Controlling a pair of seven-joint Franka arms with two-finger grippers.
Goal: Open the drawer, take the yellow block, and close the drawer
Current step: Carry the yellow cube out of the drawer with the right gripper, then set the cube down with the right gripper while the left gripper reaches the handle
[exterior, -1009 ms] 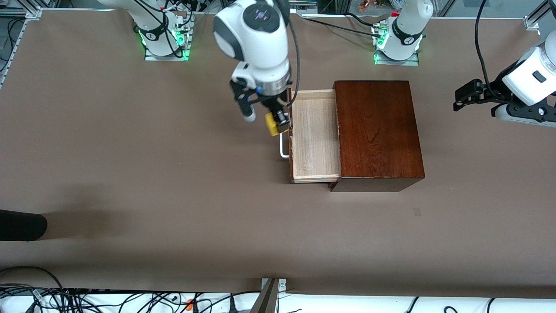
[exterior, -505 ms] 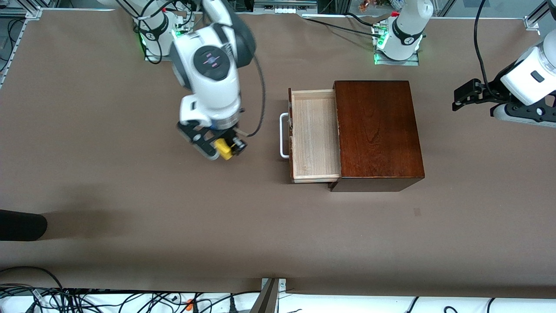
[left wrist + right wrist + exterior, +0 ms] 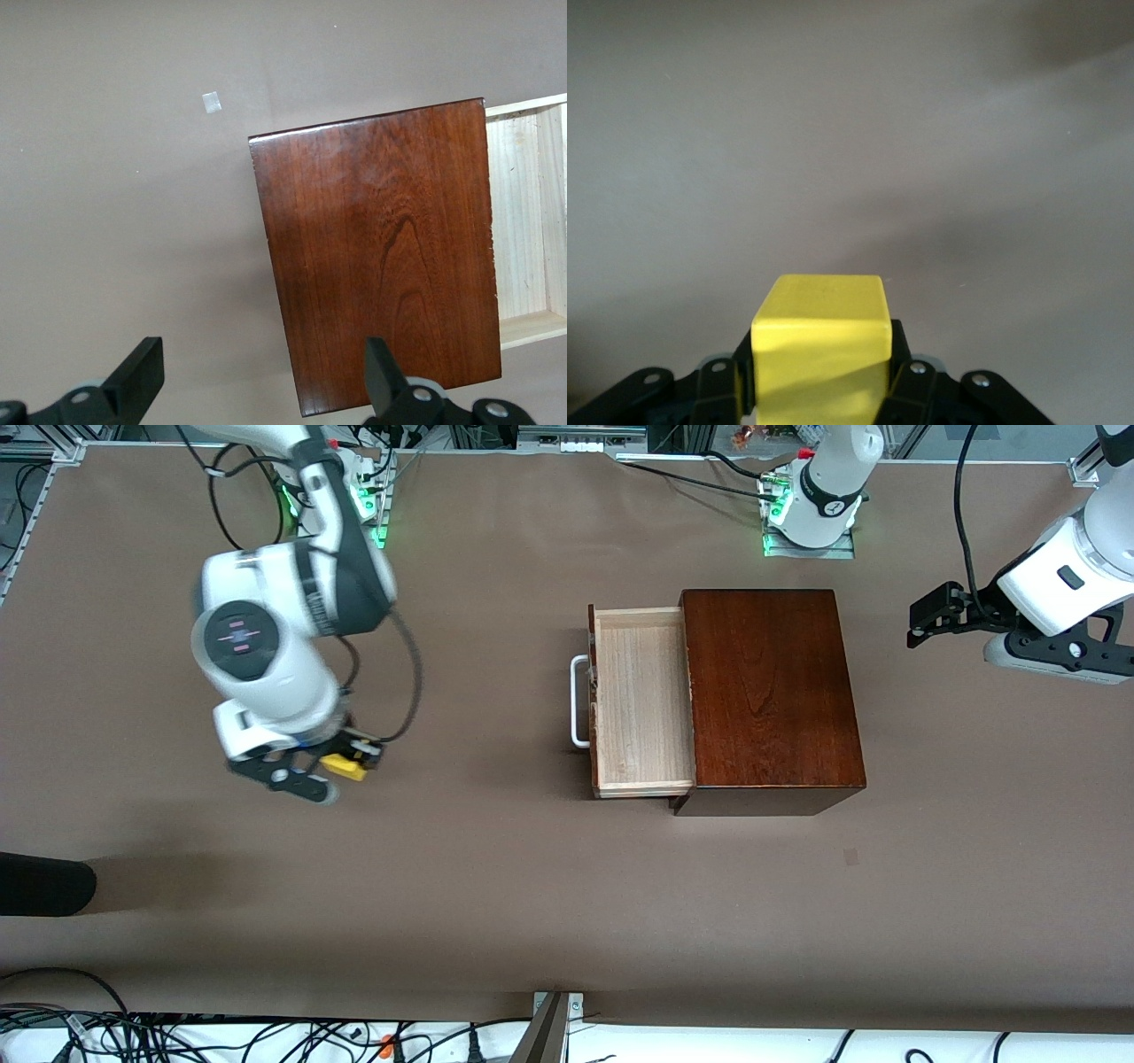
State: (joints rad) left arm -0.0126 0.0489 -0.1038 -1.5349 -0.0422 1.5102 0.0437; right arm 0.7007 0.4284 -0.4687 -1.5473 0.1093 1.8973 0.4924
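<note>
My right gripper (image 3: 341,768) is shut on the yellow block (image 3: 344,766) and holds it over bare table toward the right arm's end. In the right wrist view the yellow block (image 3: 819,350) sits clamped between the black fingers (image 3: 917,376). The drawer (image 3: 640,700) stands pulled out of the dark mahogany box (image 3: 769,695), its pale tray empty and its white handle (image 3: 578,701) facing the right arm's end. My left gripper (image 3: 921,622) is open and empty, waiting in the air at the left arm's end; its wrist view shows the box (image 3: 381,248) below.
A dark object (image 3: 44,883) lies at the table's edge toward the right arm's end, nearer the front camera. Cables (image 3: 177,1036) run along the near edge. A small pale mark (image 3: 851,856) lies on the table near the box.
My right gripper carried the yellow block away from the drawer's front, across the table toward the right arm's end. The drawer stayed open. The left arm shifted slightly.
</note>
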